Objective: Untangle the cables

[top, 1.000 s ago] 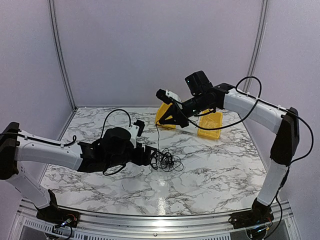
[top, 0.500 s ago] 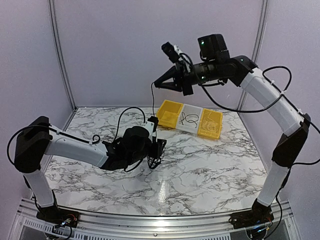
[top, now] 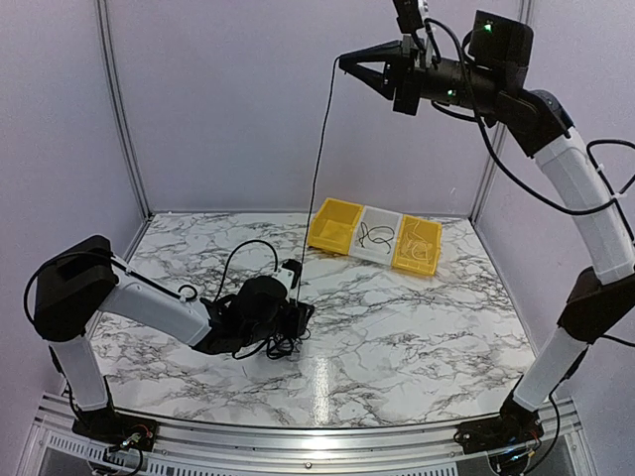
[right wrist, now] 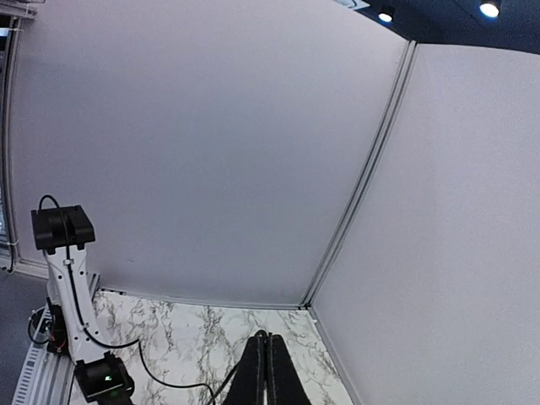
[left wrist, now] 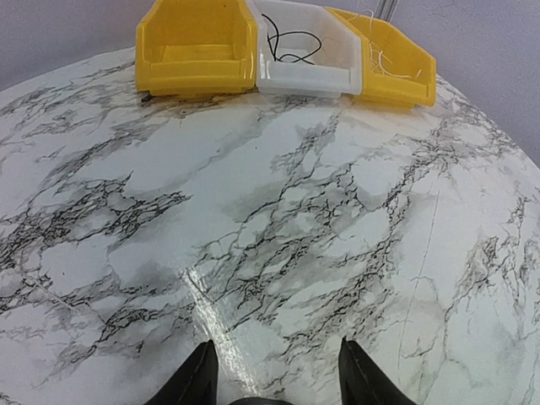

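Well, my right tool [top: 347, 62] is up high, pinched shut on one black strand [top: 319, 178] that runs straight down to the tangle [top: 281, 345] on the tabletop [top: 417, 317]. The tangle lies beside my left tool [left wrist: 277, 343], whose fingers stand apart with nothing between them. One cable [left wrist: 283, 42] lies in the white bin [left wrist: 308, 80]; I judge most of the untangling remains.

I see the white grey-veined marble-look tabletop [left wrist: 337, 211] as polished and glossy, with glare. Yellow plastic bins [left wrist: 196, 46] and white plastic bin [left wrist: 308, 78]: smooth, slight sheen. Lilac wall panels [top: 228, 99]: matt, smooth. Silver metal rail [top: 298, 436]: dull shine. I can't read the finish of the thin black cable strand [top: 319, 169].
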Controlling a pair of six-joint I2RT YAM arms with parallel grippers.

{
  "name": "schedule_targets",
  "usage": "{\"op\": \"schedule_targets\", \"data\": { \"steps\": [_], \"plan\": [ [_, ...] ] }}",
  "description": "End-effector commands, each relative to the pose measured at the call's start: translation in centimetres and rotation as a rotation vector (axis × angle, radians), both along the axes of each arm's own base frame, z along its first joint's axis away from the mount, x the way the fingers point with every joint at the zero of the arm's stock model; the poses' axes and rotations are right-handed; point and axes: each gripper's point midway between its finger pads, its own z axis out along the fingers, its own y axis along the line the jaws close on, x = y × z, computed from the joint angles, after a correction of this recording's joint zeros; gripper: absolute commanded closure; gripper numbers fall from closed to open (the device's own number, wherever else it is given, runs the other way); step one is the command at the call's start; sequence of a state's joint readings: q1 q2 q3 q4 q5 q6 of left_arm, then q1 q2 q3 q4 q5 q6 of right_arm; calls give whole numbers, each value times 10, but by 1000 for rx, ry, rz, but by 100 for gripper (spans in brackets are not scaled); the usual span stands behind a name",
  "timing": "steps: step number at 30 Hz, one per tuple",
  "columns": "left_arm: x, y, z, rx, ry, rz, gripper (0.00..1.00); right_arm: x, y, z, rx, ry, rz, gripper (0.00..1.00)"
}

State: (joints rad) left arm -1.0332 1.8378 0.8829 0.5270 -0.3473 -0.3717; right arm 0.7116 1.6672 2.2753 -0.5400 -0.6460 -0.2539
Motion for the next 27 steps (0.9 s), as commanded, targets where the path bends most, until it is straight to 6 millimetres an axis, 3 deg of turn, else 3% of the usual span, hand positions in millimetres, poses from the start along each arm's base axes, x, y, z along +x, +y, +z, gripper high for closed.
{"op": "schedule_targets", "data": {
  "steps": [1, 7, 13, 16, 21, 24, 27],
  "plan": [
    [-6, 12, -19, 16, 44, 5, 49, 4, -31, 74, 213, -155, -136, 100],
    [-12, 21, -33, 32, 74, 17, 48, -7, -71, 141, 409, -304, -243, 100],
    [-17, 28, -42, 50, 91, 13, 43, -21, -109, 182, 536, -456, -361, 100],
    [-21, 31, -46, 57, 102, 6, 45, -19, -125, 192, 556, -516, -446, 100],
    [-28, 29, -48, 59, 120, -37, 56, 3, -121, 168, 471, -467, -482, 100],
    [-29, 35, -40, 43, 114, -22, 56, 17, -103, 133, 356, -412, -455, 100],
    [-31, 46, -22, 21, 89, 0, 51, 32, -83, 83, 228, -331, -414, 100]
  ]
}}
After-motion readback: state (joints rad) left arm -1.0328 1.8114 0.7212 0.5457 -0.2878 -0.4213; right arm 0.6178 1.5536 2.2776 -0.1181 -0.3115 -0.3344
